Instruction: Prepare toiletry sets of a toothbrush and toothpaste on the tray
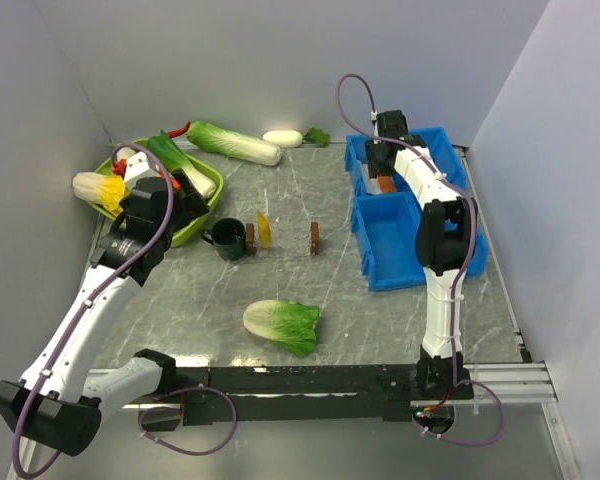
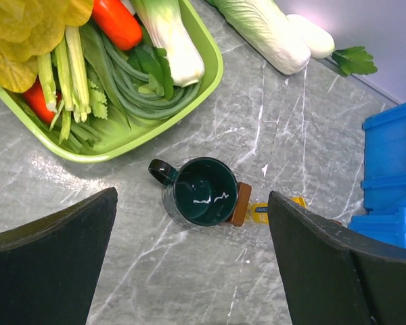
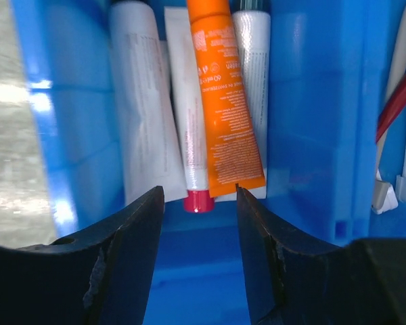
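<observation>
Black left gripper [image 2: 192, 196] hung released, fingers wide, above a dark green mug [image 2: 201, 191], yellow toothpaste [image 1: 264, 229] lying just beside it. Farther back the right gripper [image 3: 199, 189] sat half-closed over orange toothpaste [image 3: 227, 101] in the blue bin [image 3: 304, 101], couldn't tell if gripping; a red toothbrush [image 3: 399, 98] lay one compartment over.

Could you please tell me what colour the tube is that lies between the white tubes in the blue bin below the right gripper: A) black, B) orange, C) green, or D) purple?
B: the right wrist view shows an orange tube lying among white tubes inside the blue bin.
</observation>
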